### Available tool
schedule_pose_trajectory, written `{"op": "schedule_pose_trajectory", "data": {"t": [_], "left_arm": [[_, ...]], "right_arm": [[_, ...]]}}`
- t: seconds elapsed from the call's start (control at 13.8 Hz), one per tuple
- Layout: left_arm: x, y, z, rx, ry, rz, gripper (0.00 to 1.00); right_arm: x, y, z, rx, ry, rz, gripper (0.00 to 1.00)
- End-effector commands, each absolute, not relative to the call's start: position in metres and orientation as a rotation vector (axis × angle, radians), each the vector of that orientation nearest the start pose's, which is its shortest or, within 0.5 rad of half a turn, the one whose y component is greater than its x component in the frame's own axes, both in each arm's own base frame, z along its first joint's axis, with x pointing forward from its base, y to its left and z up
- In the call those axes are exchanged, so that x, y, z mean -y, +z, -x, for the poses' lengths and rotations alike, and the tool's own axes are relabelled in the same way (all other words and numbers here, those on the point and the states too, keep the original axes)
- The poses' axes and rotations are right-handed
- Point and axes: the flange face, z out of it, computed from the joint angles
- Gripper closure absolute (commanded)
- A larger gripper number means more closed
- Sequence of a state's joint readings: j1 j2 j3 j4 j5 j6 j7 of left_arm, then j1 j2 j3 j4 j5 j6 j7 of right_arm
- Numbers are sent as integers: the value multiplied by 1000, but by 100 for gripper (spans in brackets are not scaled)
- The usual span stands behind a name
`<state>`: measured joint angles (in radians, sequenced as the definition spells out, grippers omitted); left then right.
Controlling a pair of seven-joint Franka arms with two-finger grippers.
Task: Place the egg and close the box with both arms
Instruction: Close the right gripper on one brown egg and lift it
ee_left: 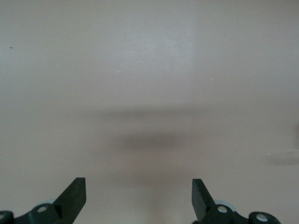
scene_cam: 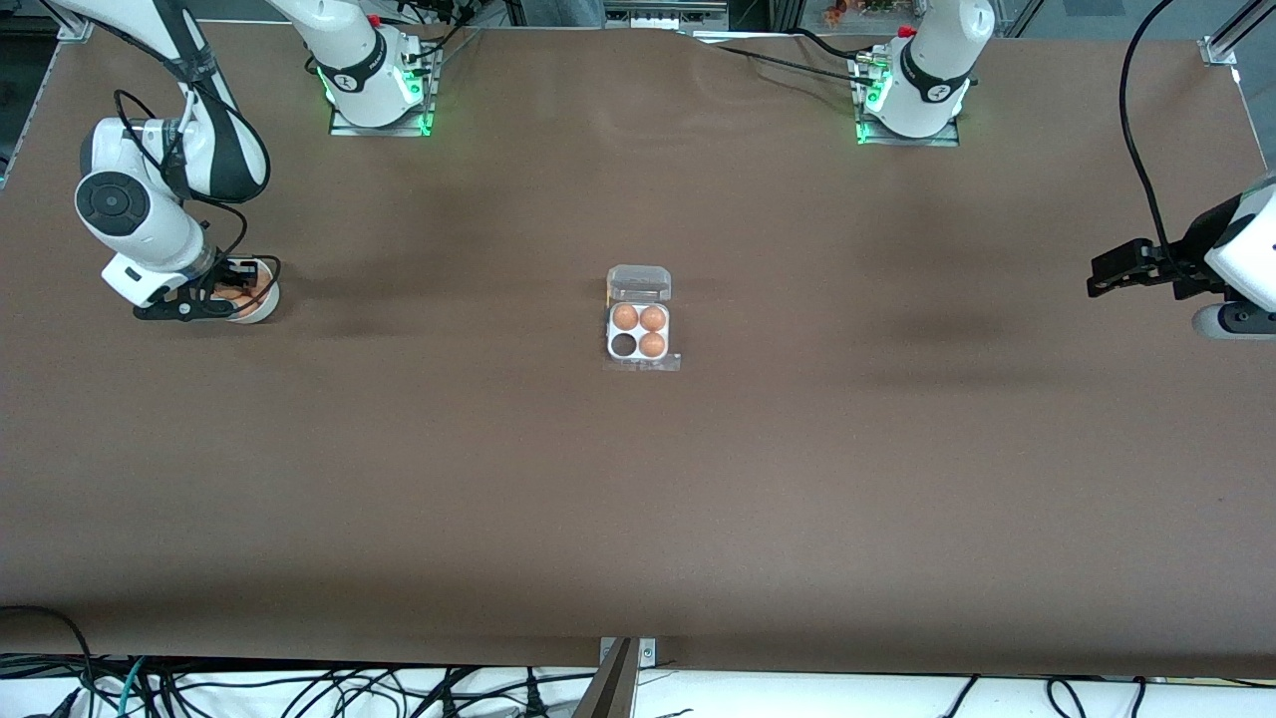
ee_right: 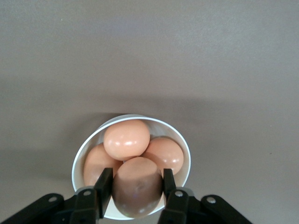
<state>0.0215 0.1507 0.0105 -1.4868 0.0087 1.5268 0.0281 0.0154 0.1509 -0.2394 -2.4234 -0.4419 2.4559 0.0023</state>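
Spanning the whole scene was the brown table [scene_cam: 638,519], with the two arm bases standing along its edge farthest from the front camera. The right arm [scene_cam: 150,214] reached down at its own end of the table, while the left arm [scene_cam: 1241,254] waited at the other end, well apart from everything on the surface.

At the table's middle sat the box [scene_cam: 639,332], its clear lid [scene_cam: 639,283] swung open and lying flat on the side farther from the front camera. Three of its four cells held eggs; the fourth, nearer the front camera and toward the right arm's end, showed dark and vacant.

A round white bowl [ee_right: 183,144] stood under the right gripper, holding a heap of matching orange-brown eggs.

The right gripper [ee_right: 137,183] hung over this bowl, just above its rim, with its fingers [ee_right: 103,184] closed narrowly against both sides of the egg [ee_right: 137,186]. That egg stood upright between the pads, above the bowl and beside the other eggs there; whether it touched them could not be told.

The left gripper [ee_left: 139,193] hovered over bare table, and in the left wrist view its fingers [ee_left: 74,193] stood wide apart with nothing between them.
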Motion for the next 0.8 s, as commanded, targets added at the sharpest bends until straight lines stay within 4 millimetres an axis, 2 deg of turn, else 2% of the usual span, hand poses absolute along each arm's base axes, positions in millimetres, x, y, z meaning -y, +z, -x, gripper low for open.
{"op": "schedule_pose_trajectory", "data": {"t": [0.0,0.22,0.51,0.72], "left_arm": [[-23,579,-592,-21,179,3112,0],[-22,581,-592,-24,174,3111,0],[-23,580,-592,-21,176,3110,0],[-22,580,-592,-24,176,3110,0]], "right_arm": [[103,254,-477,234,301,3413,61],[87,275,-495,199,374,3394,61],[26,328,-543,144,462,3308,61],[-18,349,-572,94,504,3269,61]]}}
